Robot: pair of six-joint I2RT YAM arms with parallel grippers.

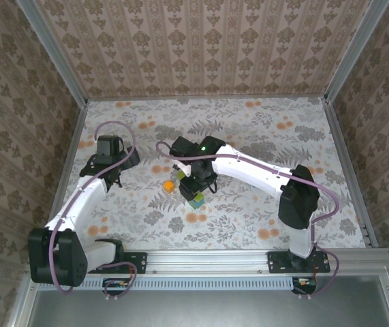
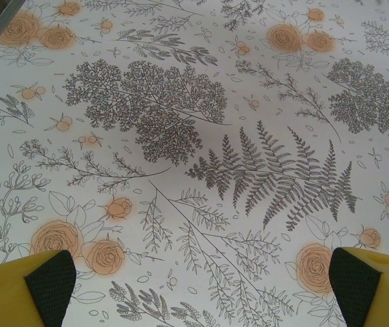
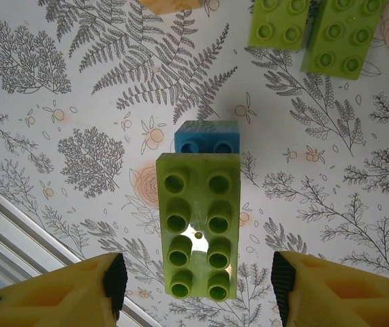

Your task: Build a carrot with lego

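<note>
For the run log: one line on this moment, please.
left fingers: open, over floral cloth | right fingers: open, straddling lime-green brick atop blue brick

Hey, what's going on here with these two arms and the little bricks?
Two robot arms are building with Lego on a flowery table. The right gripper hangs over a lime-green brick with a blue brick at its far end, jaws open on either side, not gripping it. The left gripper is open over bare table, holding nothing. Loose lime bricks and an orange brick lie nearby.

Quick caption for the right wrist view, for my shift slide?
Right gripper, jaws open, straddling a lime-green brick stacked on a blue brick; two more lime bricks beyond.
</note>
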